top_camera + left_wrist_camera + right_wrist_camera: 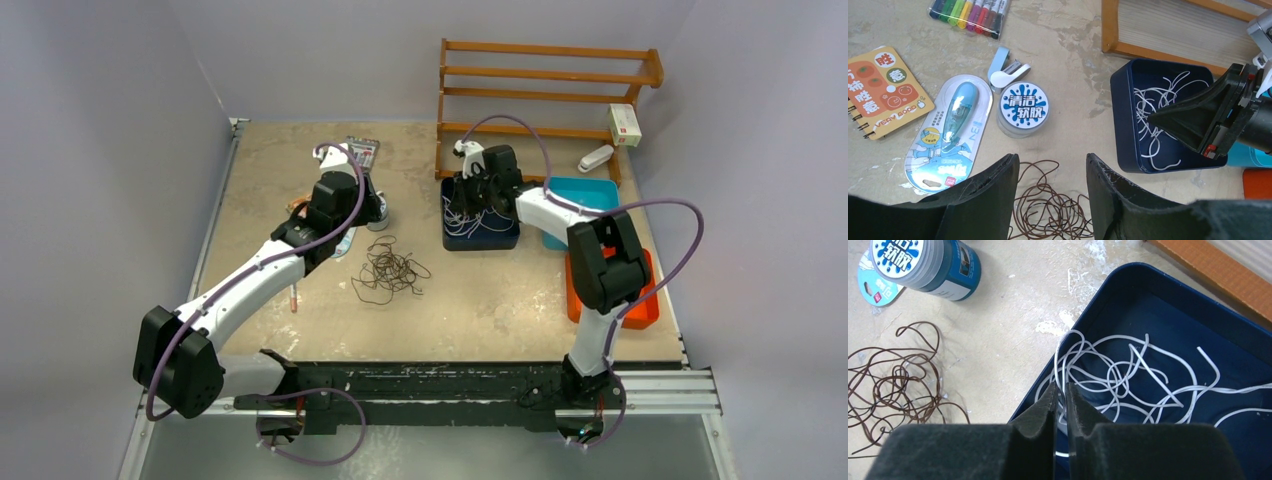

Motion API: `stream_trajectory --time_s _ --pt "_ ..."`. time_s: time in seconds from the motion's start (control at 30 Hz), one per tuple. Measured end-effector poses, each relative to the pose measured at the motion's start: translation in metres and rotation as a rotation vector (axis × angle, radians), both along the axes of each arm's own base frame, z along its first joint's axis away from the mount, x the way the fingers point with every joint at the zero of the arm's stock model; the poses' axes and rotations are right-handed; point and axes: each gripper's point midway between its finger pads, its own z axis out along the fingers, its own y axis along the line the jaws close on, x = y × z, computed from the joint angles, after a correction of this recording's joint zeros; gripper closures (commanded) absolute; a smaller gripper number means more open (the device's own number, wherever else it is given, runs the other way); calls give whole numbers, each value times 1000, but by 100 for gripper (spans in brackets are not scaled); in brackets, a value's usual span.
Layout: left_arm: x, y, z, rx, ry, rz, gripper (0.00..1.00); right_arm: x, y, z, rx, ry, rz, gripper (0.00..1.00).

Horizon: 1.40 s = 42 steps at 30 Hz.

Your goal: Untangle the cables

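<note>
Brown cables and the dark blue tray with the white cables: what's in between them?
Nothing: only bare tabletop separates the brown cables from the dark blue tray, which holds the white cables. The right wrist view shows it best.

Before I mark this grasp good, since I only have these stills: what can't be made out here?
Right wrist: whether the right end effector actually clamps the white cables; its own fingers cover the contact.
Left wrist: the brown cables run under the left end effector and off the bottom edge.
Top external: strands in the blue tray are too thin to trace, partly behind the right arm.
</note>
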Motion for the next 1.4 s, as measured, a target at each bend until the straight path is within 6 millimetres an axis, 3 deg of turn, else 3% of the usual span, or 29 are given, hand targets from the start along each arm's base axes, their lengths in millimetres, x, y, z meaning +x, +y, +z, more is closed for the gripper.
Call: stream_trajectory --time_s 0.17,0.43,0.67,0.83,1.0,1.17,1.3,1.4 --pt "0 0 0 1 0 2 49 6 -2 -6 -18 1 -16 100" --pt "0 1 0 2 0 3 49 8 -20 -34 -115 45 -90 100" --pt "0 2 -2 6 3 7 49 11 -32 -42 -171 48 -141 100" --pt "0 2 -3 7 3 8 49 11 -28 -40 -154 44 -126 88" --pt "0 2 -3 7 4 8 49 9 -19 -21 -94 15 -95 66" --pt "0 2 -3 7 4 8 49 5 -16 27 -30 -65 -93 55" --pt "0 2 -3 7 4 8 49 10 -18 63 7 -154 -123 53" --pt "0 2 -3 7 4 8 49 10 -24 77 20 -193 -167 60"
